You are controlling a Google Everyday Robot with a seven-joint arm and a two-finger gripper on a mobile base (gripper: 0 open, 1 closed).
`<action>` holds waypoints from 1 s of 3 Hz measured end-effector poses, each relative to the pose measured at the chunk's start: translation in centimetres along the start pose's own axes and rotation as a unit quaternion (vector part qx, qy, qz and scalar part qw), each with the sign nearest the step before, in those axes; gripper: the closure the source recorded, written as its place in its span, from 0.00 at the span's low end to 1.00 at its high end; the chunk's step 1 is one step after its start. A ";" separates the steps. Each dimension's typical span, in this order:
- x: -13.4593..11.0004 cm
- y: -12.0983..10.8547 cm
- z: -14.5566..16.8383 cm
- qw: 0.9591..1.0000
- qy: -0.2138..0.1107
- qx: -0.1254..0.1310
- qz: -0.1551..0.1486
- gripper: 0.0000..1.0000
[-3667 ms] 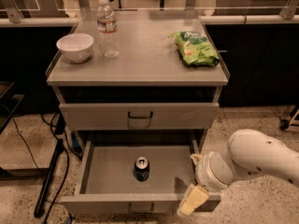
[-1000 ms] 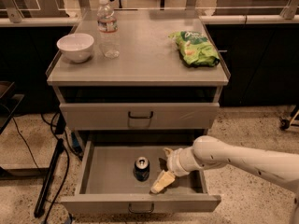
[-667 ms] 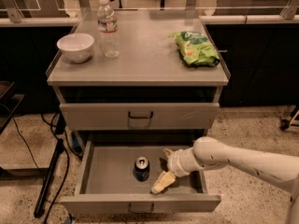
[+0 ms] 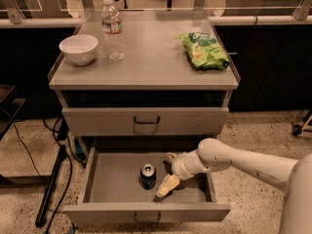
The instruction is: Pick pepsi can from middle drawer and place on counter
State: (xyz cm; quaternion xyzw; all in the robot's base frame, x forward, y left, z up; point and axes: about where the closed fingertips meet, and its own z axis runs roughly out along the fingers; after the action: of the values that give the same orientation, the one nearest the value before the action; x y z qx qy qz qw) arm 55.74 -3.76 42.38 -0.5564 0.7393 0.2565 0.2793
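Observation:
The pepsi can [image 4: 147, 175] stands upright in the open middle drawer [image 4: 117, 182], a little left of its centre, silver top up. My gripper [image 4: 167, 171] is inside the drawer just right of the can, open, with one pale finger [image 4: 165, 185] at the can's front right and the other behind it. It does not hold the can. The counter [image 4: 151, 57] is the grey cabinet top above.
On the counter stand a white bowl [image 4: 78, 48] and a clear water bottle [image 4: 112, 29] at the left, and a green chip bag [image 4: 204, 49] at the right. A closed drawer [image 4: 145, 120] sits above the open one. Cables and a stand leg [image 4: 51, 186] lie on the floor at the left.
My arm has moved left from the drawer's front right corner into the drawer, down beside the can. Over the last second it has hardly moved.

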 end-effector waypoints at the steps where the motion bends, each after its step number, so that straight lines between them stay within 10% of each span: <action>1: 0.1 -0.1 0.3 1.000 -0.003 0.000 0.001 0.00; 3: 0.2 -1.9 4.4 0.999 -0.033 -0.008 0.006 0.00</action>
State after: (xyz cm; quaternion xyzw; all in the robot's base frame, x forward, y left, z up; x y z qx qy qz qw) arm 58.11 -1.36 39.02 -0.5454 0.7308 0.2826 0.2976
